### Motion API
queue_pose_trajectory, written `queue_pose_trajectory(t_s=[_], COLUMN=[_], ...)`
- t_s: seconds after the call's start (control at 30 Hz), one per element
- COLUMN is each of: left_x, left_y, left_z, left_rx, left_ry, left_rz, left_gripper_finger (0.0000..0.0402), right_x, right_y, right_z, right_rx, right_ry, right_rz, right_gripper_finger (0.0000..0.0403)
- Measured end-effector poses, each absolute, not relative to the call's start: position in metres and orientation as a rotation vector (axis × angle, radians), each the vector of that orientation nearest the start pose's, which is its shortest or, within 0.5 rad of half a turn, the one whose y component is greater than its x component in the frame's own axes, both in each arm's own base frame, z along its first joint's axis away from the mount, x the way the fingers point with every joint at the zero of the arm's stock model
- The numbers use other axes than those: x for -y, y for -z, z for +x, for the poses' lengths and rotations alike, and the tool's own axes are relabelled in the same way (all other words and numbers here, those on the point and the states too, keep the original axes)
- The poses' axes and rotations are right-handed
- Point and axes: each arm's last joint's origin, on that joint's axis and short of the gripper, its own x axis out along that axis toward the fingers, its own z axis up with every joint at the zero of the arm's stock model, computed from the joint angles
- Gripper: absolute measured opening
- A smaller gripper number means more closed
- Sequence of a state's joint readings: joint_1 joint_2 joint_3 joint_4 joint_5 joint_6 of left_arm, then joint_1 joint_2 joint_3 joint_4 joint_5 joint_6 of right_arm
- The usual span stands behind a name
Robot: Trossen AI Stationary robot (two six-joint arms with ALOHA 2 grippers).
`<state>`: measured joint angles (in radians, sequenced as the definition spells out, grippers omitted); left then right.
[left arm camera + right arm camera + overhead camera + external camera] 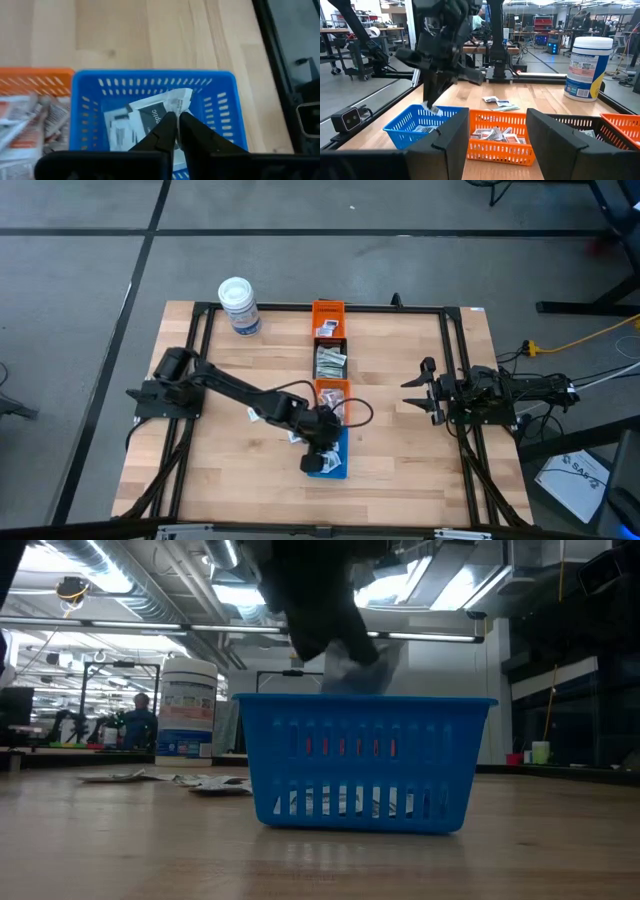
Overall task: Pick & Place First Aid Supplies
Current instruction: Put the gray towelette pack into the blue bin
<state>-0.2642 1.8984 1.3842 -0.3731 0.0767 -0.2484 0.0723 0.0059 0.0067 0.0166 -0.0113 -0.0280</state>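
Left gripper (pixel 322 463) over the blue bin (pixel 340 448), fingers pinched on a white packet (pixel 172 100); right arm parked at the table's right side.

High view: white tub (pixel 240 306) at far left of the table top; loose packets (pixel 256 416) on the wood beside the left arm; then the bin row, orange (pixel 328 308), black (pixel 331 345), orange (pixel 333 386), blue nearest the front edge. The gripper hides the held packet here. Left wrist view shows the grip: jaws nearly closed, tips meeting on the packet's edge, black print side facing the camera, long axis roughly across the bin's width; more packets (pixel 120 131) lie flat on the bin floor beneath. Low view adds height: the packet hangs just above the bin's rim. Right gripper (pixel 417 394) hovers right of the bin row, jaws half open, empty, pointing toward the bins.
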Motion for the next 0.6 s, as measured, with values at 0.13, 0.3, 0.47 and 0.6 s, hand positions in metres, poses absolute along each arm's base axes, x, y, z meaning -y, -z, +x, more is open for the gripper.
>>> queue_pose_trajectory(t_s=[0.13,0.3,0.47,0.6], left_x=[0.115,0.120,0.120,0.119], left_y=[-0.205,-0.205,-0.206,-0.218], left_z=[0.394,0.392,0.392,0.388], left_rx=[-0.938,-0.933,-0.926,-0.901], left_ry=[0.234,0.242,0.209,0.203], left_rz=[-0.122,-0.090,-0.092,-0.108], left_gripper_finger=[0.0039,0.0070,0.0106,0.0125], right_x=[-0.007,-0.007,-0.007,-0.007], right_y=[-0.167,-0.167,-0.167,-0.167], right_z=[0.097,0.097,0.097,0.097], right_rx=[0.019,0.018,0.018,0.018], right_ry=[-0.084,-0.083,-0.084,-0.083], right_rz=[-0.027,-0.028,-0.028,-0.028], right_gripper_finger=[0.0195,0.0195,0.0195,0.0195])
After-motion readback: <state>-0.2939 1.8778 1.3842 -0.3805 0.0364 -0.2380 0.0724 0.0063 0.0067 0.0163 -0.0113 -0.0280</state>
